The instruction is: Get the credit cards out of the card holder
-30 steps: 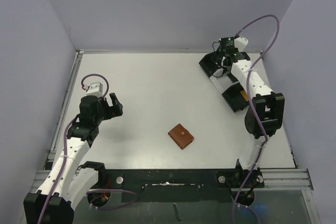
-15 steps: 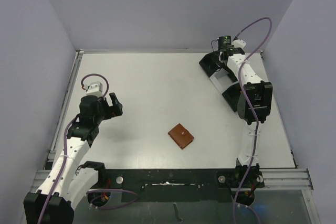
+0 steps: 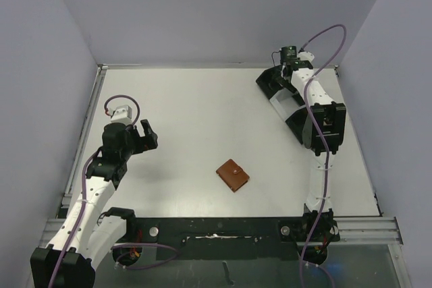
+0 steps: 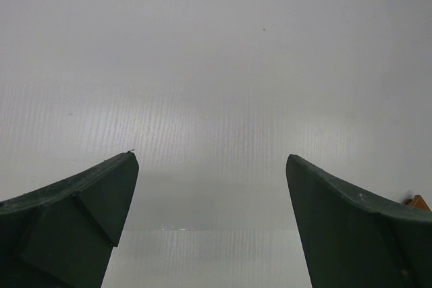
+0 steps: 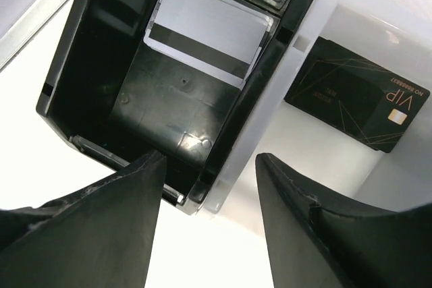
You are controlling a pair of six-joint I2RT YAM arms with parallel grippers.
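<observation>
Two hands released, empty. Showed card holder point(image 3: 232, 175) shut on table point(image 3: 202, 112), set diagonally, lying near-right of left hand point(image 3: 145, 133); looked slightly farther from right hand point(image 5: 209, 160), poised over far tray point(image 5: 300, 45).

The top camera looked down from above and behind me, wide enough to take in the whole table point(image 3: 202, 119). My left wrist camera sat low and near the table, facing out across it between my left fingers point(image 4: 67, 220). My right wrist camera pointed steeply down between my right fingers point(image 5: 94, 227), close over the tray point(image 5: 94, 52). The top view shared that tray, at far right.
</observation>
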